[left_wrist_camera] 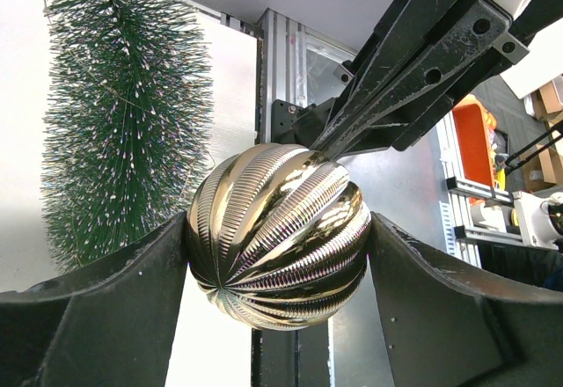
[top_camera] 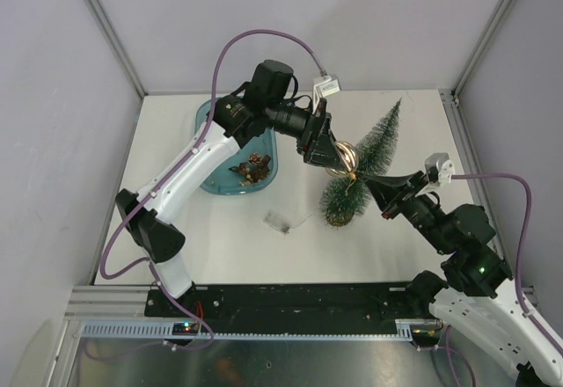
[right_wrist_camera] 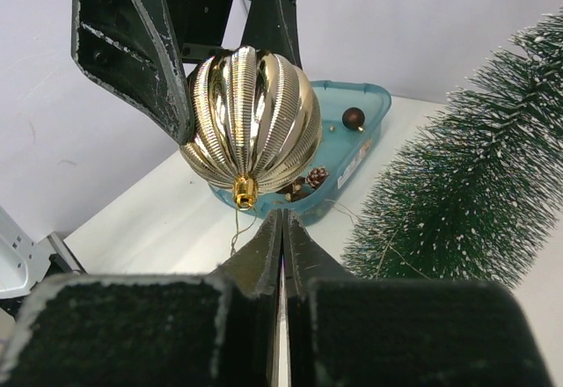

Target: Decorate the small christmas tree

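Gripping a gold ribbed bauble (right_wrist_camera: 251, 123) by its two sides, the left gripper (left_wrist_camera: 277, 227) stands wide, one finger pad pressed to each flank of the ball, holding it clear of the table (top_camera: 220, 246). The right gripper (right_wrist_camera: 282, 229) is closed tight, jaws meeting with no gap, its tips just below the bauble's gold cap (right_wrist_camera: 244, 192). A thin hanging thread (right_wrist_camera: 235, 229) drops from that cap beside the closed tips; whether it is pinched cannot be told. The small christmas tree (top_camera: 362, 163) is on the table right of centre, just beside the bauble, its brown base toward the arms. Farther left is a blue tray (top_camera: 211, 141) holding pine cones (top_camera: 253, 169), and near the tree's base lies a small clear box (top_camera: 277, 221).
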`<action>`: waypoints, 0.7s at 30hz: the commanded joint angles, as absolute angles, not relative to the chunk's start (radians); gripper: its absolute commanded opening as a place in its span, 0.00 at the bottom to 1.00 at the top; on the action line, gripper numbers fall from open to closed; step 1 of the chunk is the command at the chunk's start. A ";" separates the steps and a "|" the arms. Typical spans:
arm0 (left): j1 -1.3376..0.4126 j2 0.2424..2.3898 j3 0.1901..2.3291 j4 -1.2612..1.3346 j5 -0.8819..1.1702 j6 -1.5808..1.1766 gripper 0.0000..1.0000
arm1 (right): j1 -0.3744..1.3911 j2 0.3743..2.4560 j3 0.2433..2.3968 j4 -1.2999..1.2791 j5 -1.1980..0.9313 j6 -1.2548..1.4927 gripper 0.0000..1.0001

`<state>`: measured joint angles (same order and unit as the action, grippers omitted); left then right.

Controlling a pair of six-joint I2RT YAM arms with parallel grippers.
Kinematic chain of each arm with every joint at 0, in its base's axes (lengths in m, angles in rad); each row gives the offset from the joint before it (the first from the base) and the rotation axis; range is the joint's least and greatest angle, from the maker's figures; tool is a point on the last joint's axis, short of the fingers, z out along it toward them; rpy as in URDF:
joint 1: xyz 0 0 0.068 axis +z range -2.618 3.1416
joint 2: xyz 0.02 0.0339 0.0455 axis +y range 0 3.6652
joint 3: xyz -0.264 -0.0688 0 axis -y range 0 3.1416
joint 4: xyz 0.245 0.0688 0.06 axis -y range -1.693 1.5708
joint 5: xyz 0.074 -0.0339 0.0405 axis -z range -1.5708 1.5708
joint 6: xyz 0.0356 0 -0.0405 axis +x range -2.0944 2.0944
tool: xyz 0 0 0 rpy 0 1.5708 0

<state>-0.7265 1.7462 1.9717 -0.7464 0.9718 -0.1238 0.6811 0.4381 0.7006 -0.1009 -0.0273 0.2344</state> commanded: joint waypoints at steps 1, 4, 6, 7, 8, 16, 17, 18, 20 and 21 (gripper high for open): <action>-0.730 1.709 2.010 -0.742 0.972 -0.129 0.43 | 0.681 0.414 0.699 -0.115 -0.001 0.224 0.00; -0.730 1.710 2.013 -0.741 0.964 -0.126 0.43 | 0.680 0.410 0.699 -0.116 0.000 0.223 0.00; -0.730 1.713 2.013 -0.742 0.961 -0.124 0.43 | 0.680 0.410 0.699 -0.116 -0.007 0.218 0.00; -0.730 1.713 2.013 -0.742 0.961 -0.123 0.43 | 0.680 0.411 0.699 -0.114 -0.020 0.215 0.08; -0.730 1.715 2.014 -0.742 0.962 -0.123 0.43 | 0.679 0.414 0.698 -0.113 -0.031 0.210 0.16; -0.730 1.718 2.016 -0.741 1.034 -0.104 0.43 | 0.678 0.451 0.698 -0.056 -0.137 0.177 0.56; -0.730 1.718 2.016 -0.742 1.039 -0.099 0.43 | 0.676 0.455 0.698 -0.049 -0.159 0.177 0.55; -0.729 1.717 2.016 -0.741 1.044 -0.097 0.43 | 0.672 0.458 0.699 -0.044 -0.178 0.178 0.53; -0.728 1.719 2.016 -0.742 1.050 -0.093 0.43 | 0.665 0.462 0.699 -0.038 -0.215 0.186 0.46; -0.728 1.719 2.017 -0.742 1.053 -0.093 0.43 | 0.661 0.462 0.699 -0.036 -0.229 0.189 0.43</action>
